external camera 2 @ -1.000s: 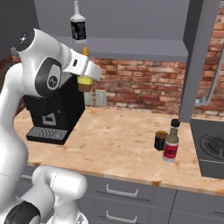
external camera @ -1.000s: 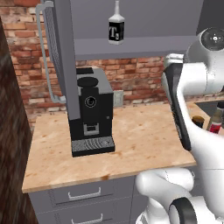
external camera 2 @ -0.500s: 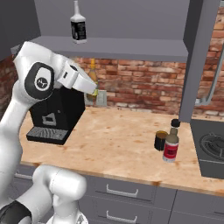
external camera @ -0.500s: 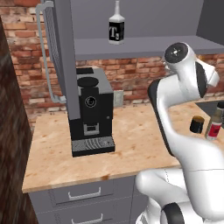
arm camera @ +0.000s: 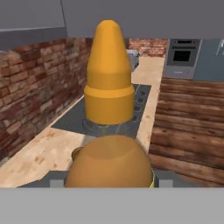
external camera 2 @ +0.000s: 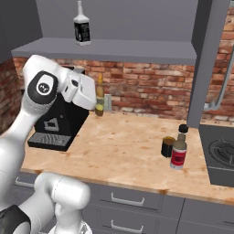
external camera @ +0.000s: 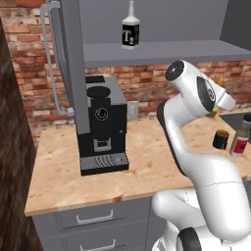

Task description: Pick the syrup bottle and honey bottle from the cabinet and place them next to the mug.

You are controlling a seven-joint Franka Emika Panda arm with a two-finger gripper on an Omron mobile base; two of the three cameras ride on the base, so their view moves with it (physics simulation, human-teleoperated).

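My gripper (external camera 2: 97, 103) is shut on the honey bottle (external camera 2: 99, 95), a slim amber-yellow bottle held upright above the counter beside the coffee machine. Up close in the hand view, the honey bottle (arm camera: 109, 92) rises right in front of the camera between the fingertips. The syrup bottle (external camera 2: 178, 154), brown with a red label, stands on the counter at the right, touching or nearly touching the black mug (external camera 2: 167, 146). From the left base, the mug (external camera: 220, 140) and syrup bottle (external camera: 240, 141) sit at the far right, past my arm. The grey cabinet shelf (external camera 2: 137, 50) runs overhead.
A white bottle with a black "T" label (external camera 2: 82, 29) stands on the cabinet shelf (external camera: 162, 51). A big black coffee machine (external camera: 100, 125) occupies the counter's left. A stove (external camera 2: 221, 155) lies at the right edge. Grey drawers (external camera 2: 128, 201) run below the wooden counter.
The arm has swung down and to the right from the cabinet, carrying the honey bottle toward the counter's middle. The syrup bottle and mug have not moved.
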